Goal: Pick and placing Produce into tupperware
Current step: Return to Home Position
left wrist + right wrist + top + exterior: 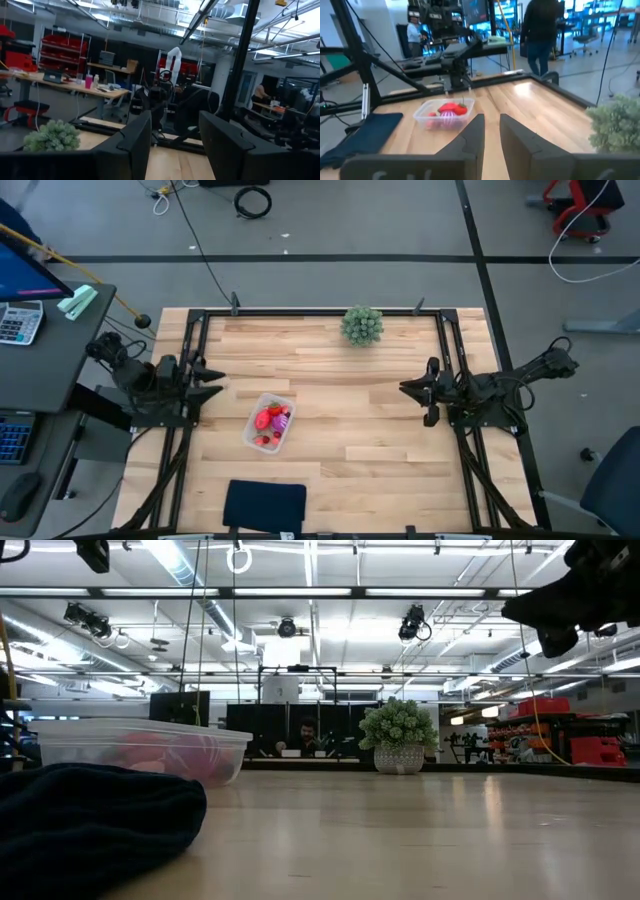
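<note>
the wooden table point(380, 430) carries only a few things, and no loose produce shows on its boards, so the sorting looks finished. the 2 arms sit at opposite edges, well apart from everything. the left gripper point(213, 384) hangs at the left side, its fingers spread fairly wide and holding nothing. the right gripper point(408, 388) hangs at the right side with only a narrow gap between its fingers, also empty. a dark blue cloth point(264, 505) lies at the near edge. the clear tupperware point(282, 402) stands between that cloth and the left arm, nearer the left side. a green potted plant point(362, 325) stands at the far edge. inside the tub lie a red strawberry point(264, 420), a purple-white ball point(283, 420) and small red pieces.

the main risk seems to be the left arm: the tub looks light and sits nearest it, so a low swing while parking could nudge it or spill it.
</note>
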Controlling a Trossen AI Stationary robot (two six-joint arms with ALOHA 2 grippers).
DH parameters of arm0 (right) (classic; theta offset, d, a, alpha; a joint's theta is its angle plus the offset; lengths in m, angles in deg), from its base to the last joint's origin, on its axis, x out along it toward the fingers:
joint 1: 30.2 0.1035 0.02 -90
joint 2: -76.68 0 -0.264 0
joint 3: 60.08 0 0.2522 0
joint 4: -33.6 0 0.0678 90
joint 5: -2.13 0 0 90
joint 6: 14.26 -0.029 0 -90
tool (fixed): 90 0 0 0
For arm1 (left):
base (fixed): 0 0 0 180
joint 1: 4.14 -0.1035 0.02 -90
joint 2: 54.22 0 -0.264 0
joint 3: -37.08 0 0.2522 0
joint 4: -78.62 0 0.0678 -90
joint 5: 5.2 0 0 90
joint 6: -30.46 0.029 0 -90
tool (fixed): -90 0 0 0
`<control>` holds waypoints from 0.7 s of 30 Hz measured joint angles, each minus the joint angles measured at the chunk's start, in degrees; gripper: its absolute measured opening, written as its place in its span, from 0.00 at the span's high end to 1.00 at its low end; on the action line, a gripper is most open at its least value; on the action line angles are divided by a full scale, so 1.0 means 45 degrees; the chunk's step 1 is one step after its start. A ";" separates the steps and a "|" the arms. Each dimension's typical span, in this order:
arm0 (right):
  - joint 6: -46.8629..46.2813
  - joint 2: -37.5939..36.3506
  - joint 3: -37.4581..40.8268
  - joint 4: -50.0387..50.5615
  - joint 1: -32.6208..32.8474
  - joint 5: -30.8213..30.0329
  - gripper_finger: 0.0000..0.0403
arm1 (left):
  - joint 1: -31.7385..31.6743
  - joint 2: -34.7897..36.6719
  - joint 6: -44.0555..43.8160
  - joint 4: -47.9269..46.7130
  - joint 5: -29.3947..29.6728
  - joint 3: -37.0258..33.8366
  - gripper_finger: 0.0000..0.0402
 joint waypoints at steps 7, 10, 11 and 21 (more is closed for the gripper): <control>0.0607 -0.0987 0.0000 0.0474 0.0000 0.0005 0.83 | 0.0000 0.1294 -0.0396 -0.1312 0.0000 0.0002 0.57; 0.0749 -0.1426 0.0002 0.0777 0.0000 0.0008 0.83 | 0.0000 0.1580 -0.0558 -0.1799 0.0002 0.0004 0.57; 0.0785 -0.1569 0.0005 0.0797 0.0000 0.0010 0.83 | 0.0000 0.1646 -0.0561 -0.1908 -0.0001 0.0005 0.57; 0.0968 -0.2631 -0.0063 0.1457 0.0000 -0.0574 0.83 | 0.0000 0.2091 -0.0977 -0.2185 -0.0012 0.0015 0.57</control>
